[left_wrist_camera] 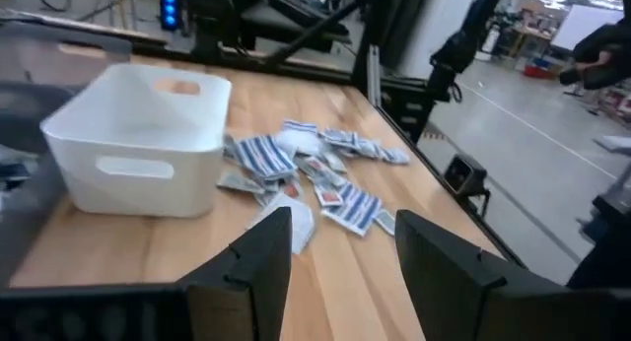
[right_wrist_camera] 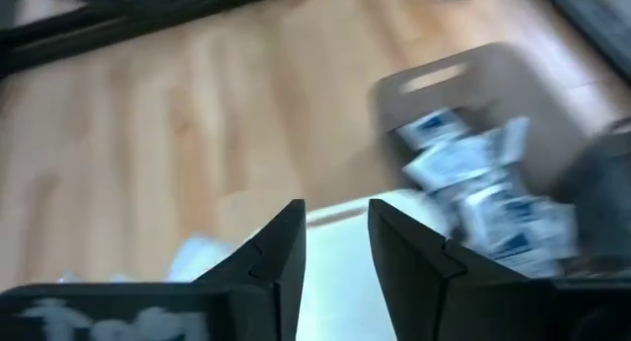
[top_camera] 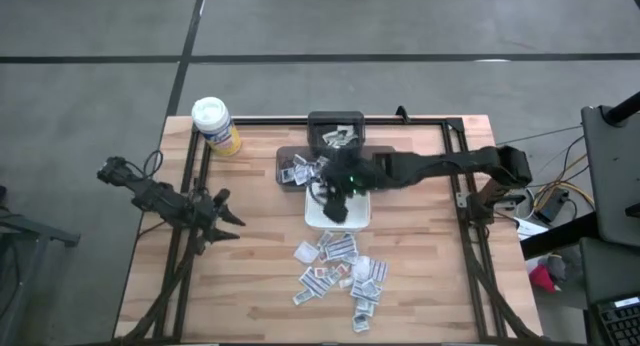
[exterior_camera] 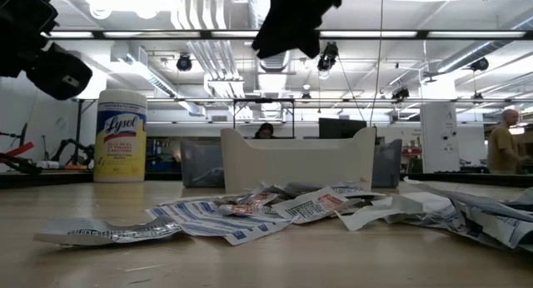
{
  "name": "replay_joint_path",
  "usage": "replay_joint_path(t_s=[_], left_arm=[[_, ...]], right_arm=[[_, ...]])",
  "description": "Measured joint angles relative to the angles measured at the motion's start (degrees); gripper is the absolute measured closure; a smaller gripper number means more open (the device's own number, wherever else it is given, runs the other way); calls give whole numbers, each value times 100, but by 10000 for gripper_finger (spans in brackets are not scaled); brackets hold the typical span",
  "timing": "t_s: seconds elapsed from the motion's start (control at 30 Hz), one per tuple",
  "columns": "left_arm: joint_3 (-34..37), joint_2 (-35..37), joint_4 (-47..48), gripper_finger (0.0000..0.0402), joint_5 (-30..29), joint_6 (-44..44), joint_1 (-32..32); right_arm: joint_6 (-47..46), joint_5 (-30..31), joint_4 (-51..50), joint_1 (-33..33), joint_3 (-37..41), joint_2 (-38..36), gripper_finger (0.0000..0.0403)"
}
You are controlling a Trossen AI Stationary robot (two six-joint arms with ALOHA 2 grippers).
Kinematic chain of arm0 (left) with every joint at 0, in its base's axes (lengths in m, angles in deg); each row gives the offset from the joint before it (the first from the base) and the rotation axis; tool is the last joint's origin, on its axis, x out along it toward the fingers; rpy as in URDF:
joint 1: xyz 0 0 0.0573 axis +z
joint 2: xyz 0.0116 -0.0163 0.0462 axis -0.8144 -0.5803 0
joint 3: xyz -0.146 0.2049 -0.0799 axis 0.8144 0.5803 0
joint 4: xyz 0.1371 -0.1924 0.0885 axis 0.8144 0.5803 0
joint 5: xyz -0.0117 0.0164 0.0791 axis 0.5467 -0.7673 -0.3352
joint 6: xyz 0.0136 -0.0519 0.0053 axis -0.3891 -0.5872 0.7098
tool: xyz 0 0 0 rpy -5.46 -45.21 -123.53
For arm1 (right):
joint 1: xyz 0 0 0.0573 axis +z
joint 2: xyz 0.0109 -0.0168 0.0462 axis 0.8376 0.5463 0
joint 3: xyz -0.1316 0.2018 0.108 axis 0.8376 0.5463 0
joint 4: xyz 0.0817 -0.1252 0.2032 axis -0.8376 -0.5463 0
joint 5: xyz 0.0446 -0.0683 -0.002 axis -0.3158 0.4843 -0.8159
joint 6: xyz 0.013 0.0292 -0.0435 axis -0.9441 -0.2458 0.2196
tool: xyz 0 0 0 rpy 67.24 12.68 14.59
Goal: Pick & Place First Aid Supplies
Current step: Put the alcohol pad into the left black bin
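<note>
Nearest the table-level camera lie the packets (exterior_camera: 250, 211), a loose heap of flat white and grey sachets with bluish and reddish print, spread on the bare wooden table (top_camera: 250, 276) just in front of the white dish (top_camera: 355, 218). More packets fill two dark bins (top_camera: 336, 134) beyond the dish, near the far edge.

My right claw (top_camera: 338, 198) hangs over the white dish, above the table surface; its fingers (right_wrist_camera: 276, 257) stand slightly apart with nothing visible between them. My left claw (top_camera: 222, 218) waits well off to the left side, fingers (left_wrist_camera: 258, 267) parted and empty, looking across toward the dish and the heap. A yellow canister with a white lid (top_camera: 214, 124) stands at the far left corner.

Handling, as I judge it: each packet is very light, thin and limp, with a slick wrapper, so it should bend rather than resist and may slide from the pads. Overlapping neighbours are likely to come along. The best hold appears to be a raised or curled edge at the rim of the heap, pinched across the thin dimension, rather than pressing down on a packet lying flat.
</note>
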Motion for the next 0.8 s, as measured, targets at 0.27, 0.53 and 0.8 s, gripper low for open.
replay_joint_path(t_s=[0.27,0.53,0.8], left_arm=[[62,122,-46,225,179,188,0],[73,118,-30,225,196,294,0],[80,117,-10,225,199,335,-4]], right_arm=[[-1108,-35,-331,1009,0,-79,303],[-2686,-35,-313,1924,0,10,298],[-4393,-27,-308,2730,0,219,311]])
